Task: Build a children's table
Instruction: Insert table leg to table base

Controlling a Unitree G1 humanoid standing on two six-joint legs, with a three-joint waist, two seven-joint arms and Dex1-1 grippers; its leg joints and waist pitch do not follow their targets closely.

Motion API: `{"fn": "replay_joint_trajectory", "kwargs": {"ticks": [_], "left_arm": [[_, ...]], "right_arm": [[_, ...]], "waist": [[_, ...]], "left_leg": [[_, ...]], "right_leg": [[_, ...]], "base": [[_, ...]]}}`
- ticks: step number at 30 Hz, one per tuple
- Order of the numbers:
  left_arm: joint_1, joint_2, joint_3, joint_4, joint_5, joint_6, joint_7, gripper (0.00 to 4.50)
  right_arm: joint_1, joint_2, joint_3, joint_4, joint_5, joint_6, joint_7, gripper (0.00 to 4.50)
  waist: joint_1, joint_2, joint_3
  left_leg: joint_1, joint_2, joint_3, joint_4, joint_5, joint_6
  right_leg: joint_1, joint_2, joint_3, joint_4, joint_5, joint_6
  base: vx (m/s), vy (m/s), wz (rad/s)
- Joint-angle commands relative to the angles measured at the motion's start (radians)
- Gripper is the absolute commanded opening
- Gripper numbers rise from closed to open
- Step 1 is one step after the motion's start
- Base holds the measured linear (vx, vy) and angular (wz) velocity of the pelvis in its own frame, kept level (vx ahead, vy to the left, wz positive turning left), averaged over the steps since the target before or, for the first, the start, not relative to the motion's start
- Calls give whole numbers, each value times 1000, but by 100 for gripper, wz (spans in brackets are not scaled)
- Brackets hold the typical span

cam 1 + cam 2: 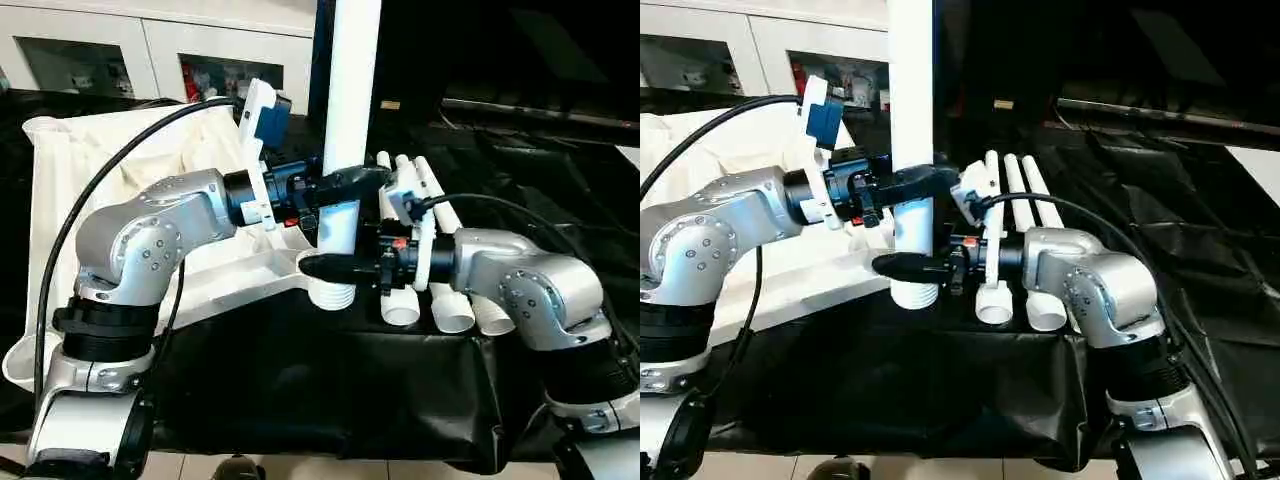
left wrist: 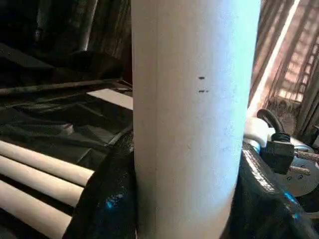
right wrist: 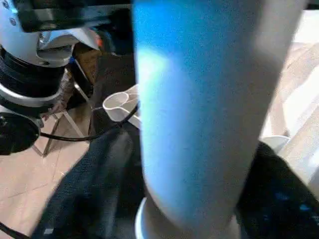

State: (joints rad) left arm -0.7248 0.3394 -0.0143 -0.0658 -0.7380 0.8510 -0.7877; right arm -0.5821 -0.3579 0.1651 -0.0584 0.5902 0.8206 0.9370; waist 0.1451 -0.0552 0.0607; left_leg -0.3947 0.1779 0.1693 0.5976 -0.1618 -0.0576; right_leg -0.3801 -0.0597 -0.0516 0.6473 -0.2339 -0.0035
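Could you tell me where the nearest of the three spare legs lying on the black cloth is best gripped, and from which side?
Grip the nearest spare leg mid-shaft from above, fingers across its round body. It lies flat, touching the middle leg on one side, its outer side bare. This is a judgement.

upright white tubular plastic leg (image 1: 352, 90), centre: 1 | loose white tubular legs (image 1: 440, 215) lying right of centre: 3 | white ribbed square tabletop (image 1: 230, 275), left: 1

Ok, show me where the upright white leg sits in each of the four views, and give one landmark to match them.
Left eye view: upright leg, centre, running off the top edge.
Right eye view: left of centre.
Left wrist view: the broad white column mid-picture.
Right wrist view: the broad column, tinted blue.
Shared landmark: the spare legs lying on black cloth.
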Motion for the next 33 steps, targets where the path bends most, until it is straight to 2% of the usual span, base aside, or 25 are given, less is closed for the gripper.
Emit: {"fn": "replay_joint_trajectory", "kwargs": {"ticks": [1,2,4,10,21,22,23,25,29,31,33], "left_arm": [[-16,-3,-10,-15,9,-10,-3,188],[-15,-2,-9,-17,10,-9,-4,188],[-16,-2,-8,-16,11,-10,-5,188],[-11,-1,-6,-20,7,-11,-6,188],[2,-25,9,-29,10,-21,31,188],[4,-29,17,-35,1,-16,39,223],[4,-29,17,-35,1,-16,39,258],[6,-52,58,-34,-47,21,73,258],[24,-91,96,-21,-27,-70,109,298],[24,-98,102,-18,-19,-91,118,300],[24,-133,151,-7,-46,-123,148,300]], "right_arm": [[10,-8,3,-8,-2,8,7,277],[11,-9,3,-10,0,9,6,254],[10,-9,4,-8,0,8,7,250],[8,-7,7,4,-1,5,9,196],[13,7,1,17,2,-2,-1,191],[15,11,-2,17,4,-3,-5,191],[15,11,-2,17,4,-3,-5,191],[18,19,-9,17,8,-7,-12,191],[14,41,-30,22,15,-26,-26,190],[12,44,-36,26,17,-30,-29,190],[3,60,-67,36,27,-45,-43,190]], "waist": [[0,15,-74],[1,14,-74],[1,14,-74],[0,15,-76],[1,15,-76],[2,20,-76],[1,19,-77],[1,18,-76],[3,15,-75],[3,17,-75],[2,16,-75]], "left_leg": [[30,48,-15,-66,-114,-55],[30,48,-15,-66,-113,-53],[30,48,-15,-66,-116,-53],[30,48,-15,-64,-107,-52],[30,49,-15,-64,-111,-51],[30,49,-16,-64,-110,-52],[29,49,-16,-64,-110,-52],[30,49,-15,-64,-122,-57],[29,49,-16,-65,-134,-51],[28,50,-18,-67,-137,-54],[30,51,-17,-67,-145,-58]], "right_leg": [[47,-81,45,-64,60,-195],[47,-82,45,-64,56,-194],[47,-82,46,-65,48,-194],[47,-81,45,-63,72,-198],[48,-82,45,-63,66,-201],[47,-82,45,-61,69,-202],[48,-82,44,-62,74,-203],[47,-82,44,-61,73,-210],[49,-85,45,-68,47,-207],[49,-84,44,-68,36,-198],[46,-85,45,-69,26,-192]], "base": [[0,0,0],[0,0,0],[0,0,0],[0,0,0],[0,0,0],[0,0,0],[0,0,0],[0,0,0],[0,0,0],[0,0,0],[0,0,0]]}}
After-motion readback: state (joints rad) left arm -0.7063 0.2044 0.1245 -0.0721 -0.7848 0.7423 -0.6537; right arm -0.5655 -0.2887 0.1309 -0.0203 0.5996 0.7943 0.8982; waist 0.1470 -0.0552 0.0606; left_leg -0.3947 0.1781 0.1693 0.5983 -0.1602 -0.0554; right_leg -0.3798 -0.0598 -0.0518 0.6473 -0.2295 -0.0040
